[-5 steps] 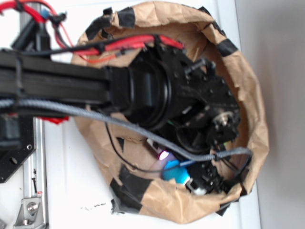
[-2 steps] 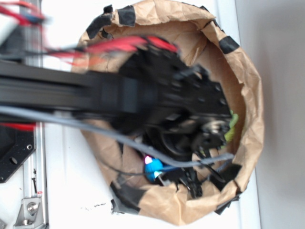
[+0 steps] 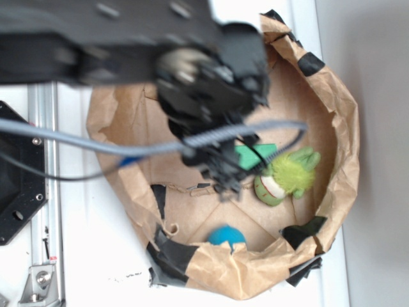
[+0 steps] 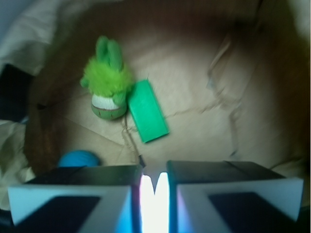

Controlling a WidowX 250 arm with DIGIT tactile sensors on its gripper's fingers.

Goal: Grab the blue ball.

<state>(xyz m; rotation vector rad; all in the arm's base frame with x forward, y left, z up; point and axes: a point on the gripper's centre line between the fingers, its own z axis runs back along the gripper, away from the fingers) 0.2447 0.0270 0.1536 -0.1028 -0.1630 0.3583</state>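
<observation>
Your small round teal-blue ball (image 3: 226, 235) lies on the floor of the crumpled brown paper basin patched with black tape (image 3: 332, 128), tight against the basin's near wall in the exterior view. Nothing holds it. In the wrist view the ball (image 4: 78, 158) shows at the lower left, partly hidden behind the left finger.

Your black gripper (image 3: 225, 182) hangs above the basin floor, well apart from the ball and up-frame of it. Its two fingers (image 4: 73, 194) are pressed nearly together, with only a thin bright slit between them and nothing caught there, so the tool is clenched on air (image 4: 154, 187).

Relative to the ball, the fuzzy green plush toy with a pale band (image 3: 286, 176) lies toward the basin's far right side, apart from the ball. The flat green rectangular block (image 3: 255, 155) sits just beside the plush toy; in the wrist view the block (image 4: 148, 116) touches or nearly touches the plush toy (image 4: 108, 87), and both stand clear of the ball.
</observation>
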